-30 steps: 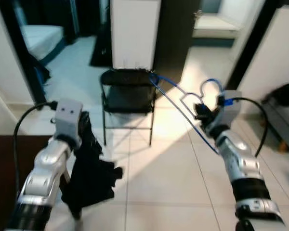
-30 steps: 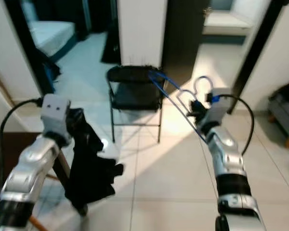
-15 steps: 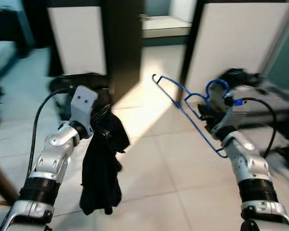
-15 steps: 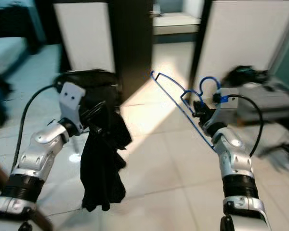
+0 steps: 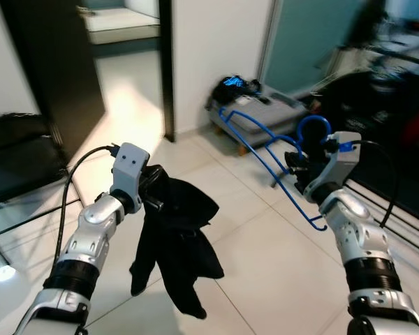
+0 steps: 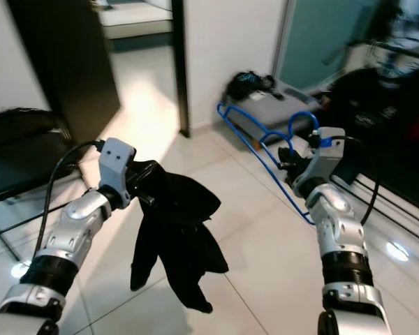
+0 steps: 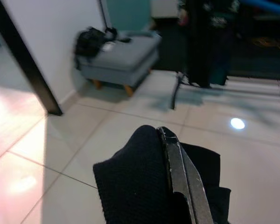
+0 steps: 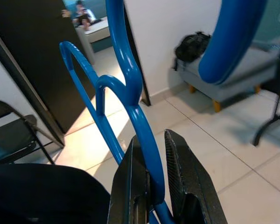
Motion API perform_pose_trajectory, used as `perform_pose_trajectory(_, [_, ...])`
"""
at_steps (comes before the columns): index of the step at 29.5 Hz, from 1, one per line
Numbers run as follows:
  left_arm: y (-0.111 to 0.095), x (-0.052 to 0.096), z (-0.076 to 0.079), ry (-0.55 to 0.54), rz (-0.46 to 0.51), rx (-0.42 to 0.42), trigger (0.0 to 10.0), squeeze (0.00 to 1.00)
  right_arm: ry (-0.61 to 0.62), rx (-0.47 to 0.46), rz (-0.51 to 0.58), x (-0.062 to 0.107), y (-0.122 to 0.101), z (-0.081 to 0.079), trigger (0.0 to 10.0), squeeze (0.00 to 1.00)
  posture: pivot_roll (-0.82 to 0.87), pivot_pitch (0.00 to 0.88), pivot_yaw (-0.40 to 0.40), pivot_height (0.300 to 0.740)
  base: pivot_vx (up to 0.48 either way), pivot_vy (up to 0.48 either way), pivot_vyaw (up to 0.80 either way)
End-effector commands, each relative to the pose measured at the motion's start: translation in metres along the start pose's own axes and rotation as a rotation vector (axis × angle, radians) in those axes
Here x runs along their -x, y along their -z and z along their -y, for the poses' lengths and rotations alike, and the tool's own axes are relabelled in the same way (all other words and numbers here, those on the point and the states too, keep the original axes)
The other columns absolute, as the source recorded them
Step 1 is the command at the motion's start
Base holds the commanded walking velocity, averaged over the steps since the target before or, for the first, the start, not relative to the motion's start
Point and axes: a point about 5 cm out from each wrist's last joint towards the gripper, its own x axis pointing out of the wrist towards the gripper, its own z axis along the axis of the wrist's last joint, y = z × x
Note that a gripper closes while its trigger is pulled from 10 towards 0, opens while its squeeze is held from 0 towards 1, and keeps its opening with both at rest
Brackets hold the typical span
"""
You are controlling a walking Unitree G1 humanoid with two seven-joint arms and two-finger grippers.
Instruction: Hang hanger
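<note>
My right gripper (image 5: 295,165) is shut on a blue plastic hanger (image 5: 258,136), held up at chest height on the right; its hook (image 5: 311,125) curls above the fingers. In the right wrist view the two black fingers (image 8: 189,179) pinch the blue hanger (image 8: 130,93) at its neck. My left gripper (image 5: 153,188) is shut on a black garment (image 5: 178,251), which hangs limp below it over the tiled floor. The left wrist view has one finger (image 7: 179,172) pressed into the black garment (image 7: 130,186).
A grey low bench (image 5: 262,115) with a black bag (image 5: 234,85) on it stands against the wall ahead. A black folding chair (image 5: 17,160) is at the left. Dark clothes (image 5: 377,105) hang on the right by a teal glass panel. A doorway opens behind.
The whole view has swung to the right: the chair slid off to the left and the bench and hanging clothes came in. Both grippers keep their holds on garment and hanger.
</note>
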Motion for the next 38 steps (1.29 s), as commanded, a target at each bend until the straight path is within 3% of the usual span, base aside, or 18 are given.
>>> perform_pose_trajectory(1, [-0.014,-0.001,-0.008,0.005,0.054,-0.055,10.0,0.00,-0.066,-0.011,-0.019,0.000,0.002,-0.007,10.0,0.00,-0.06,0.035,-0.011,0.740,0.000,0.000,-0.80])
perform_pose_trajectory(3, [-0.022,0.000,-0.014,0.031,0.058,-0.146,10.0,0.00,-0.162,-0.010,-0.050,0.002,0.004,-0.015,10.0,0.00,-0.06,0.035,-0.011,0.740,0.000,0.000,-0.40])
perform_pose_trajectory(4, [-0.022,0.000,-0.014,0.031,0.058,-0.146,10.0,0.00,-0.162,-0.010,-0.050,0.002,0.004,-0.015,10.0,0.00,-0.06,0.035,-0.011,0.740,0.000,0.000,0.00])
perform_pose_trajectory(5, [-0.028,0.000,-0.017,0.052,0.059,-0.228,10.0,0.00,-0.228,-0.016,-0.062,0.005,0.004,-0.021,10.0,0.00,-0.05,0.032,-0.009,0.740,0.000,0.000,0.00])
perform_pose_trajectory(6, [-0.028,0.000,-0.017,0.052,0.059,-0.228,10.0,0.00,-0.228,-0.016,-0.062,0.005,0.004,-0.021,10.0,0.00,-0.05,0.032,-0.009,0.740,0.000,0.000,0.00])
perform_pose_trajectory(7, [-0.035,0.000,-0.021,0.070,0.061,-0.311,10.0,0.00,-0.296,-0.020,-0.073,0.009,0.004,-0.026,10.0,0.00,-0.05,0.032,-0.009,0.740,0.000,0.000,0.00])
perform_pose_trajectory(10, [-0.087,-0.006,-0.039,0.114,0.141,-0.572,10.0,0.00,-0.592,0.126,-0.199,0.036,0.005,-0.043,10.0,0.00,-0.04,0.028,-0.004,0.740,0.000,0.000,0.00])
perform_pose_trajectory(11, [-0.087,-0.006,-0.039,0.114,0.141,-0.572,10.0,0.00,-0.592,0.126,-0.199,0.036,0.005,-0.043,10.0,0.00,-0.04,0.028,-0.004,0.740,0.000,0.000,0.00])
perform_pose_trajectory(13, [-0.120,-0.010,-0.041,0.140,0.216,-0.654,10.0,0.00,-0.706,0.177,-0.274,0.050,0.001,-0.049,10.0,0.00,-0.04,0.027,0.004,0.740,0.000,0.000,0.00])
perform_pose_trajectory(19, [-0.144,-0.013,-0.033,0.181,0.303,-0.704,10.0,0.00,-0.784,0.242,-0.338,0.060,-0.007,-0.053,10.0,0.00,-0.04,0.026,0.007,0.740,0.000,0.000,0.00])
perform_pose_trajectory(21, [-0.156,-0.014,-0.020,0.234,0.359,-0.732,10.0,0.00,-0.725,0.329,-0.310,0.051,-0.015,-0.054,10.0,0.00,-0.05,0.023,0.007,0.740,0.000,0.000,0.00])
perform_pose_trajectory(22, [-0.156,-0.014,-0.020,0.234,0.359,-0.732,10.0,0.00,-0.725,0.329,-0.310,0.051,-0.015,-0.054,10.0,0.00,-0.05,0.023,0.007,0.740,0.000,0.000,0.00])
perform_pose_trajectory(23, [-0.157,-0.014,-0.012,0.274,0.374,-0.762,10.0,0.00,-0.657,0.338,-0.228,0.039,-0.029,-0.055,10.0,0.00,-0.05,0.021,0.006,0.740,0.000,0.000,0.00])
perform_pose_trajectory(27, [-0.150,-0.015,-0.013,0.273,0.350,-0.784,10.0,0.00,-0.655,0.308,-0.169,0.037,-0.044,-0.057,10.0,0.00,-0.04,0.020,0.005,0.740,0.000,0.000,0.00])
perform_pose_trajectory(31, [-0.145,-0.014,-0.018,0.259,0.325,-0.793,10.0,0.00,-0.645,0.327,-0.181,0.040,-0.048,-0.054,10.0,0.00,-0.05,0.020,0.007,0.740,0.000,0.000,0.00])
perform_pose_trajectory(32, [-0.142,-0.013,-0.022,0.249,0.309,-0.806,10.0,0.00,-0.608,0.350,-0.196,0.043,-0.054,-0.046,10.0,0.00,-0.05,0.019,0.007,0.740,0.000,0.000,0.00])
perform_pose_trajectory(38, [-0.139,-0.013,-0.020,0.266,0.293,-0.848,10.0,0.00,-0.610,0.380,-0.237,0.051,-0.060,-0.039,10.0,0.00,-0.05,0.019,0.005,0.740,0.000,0.000,0.00])
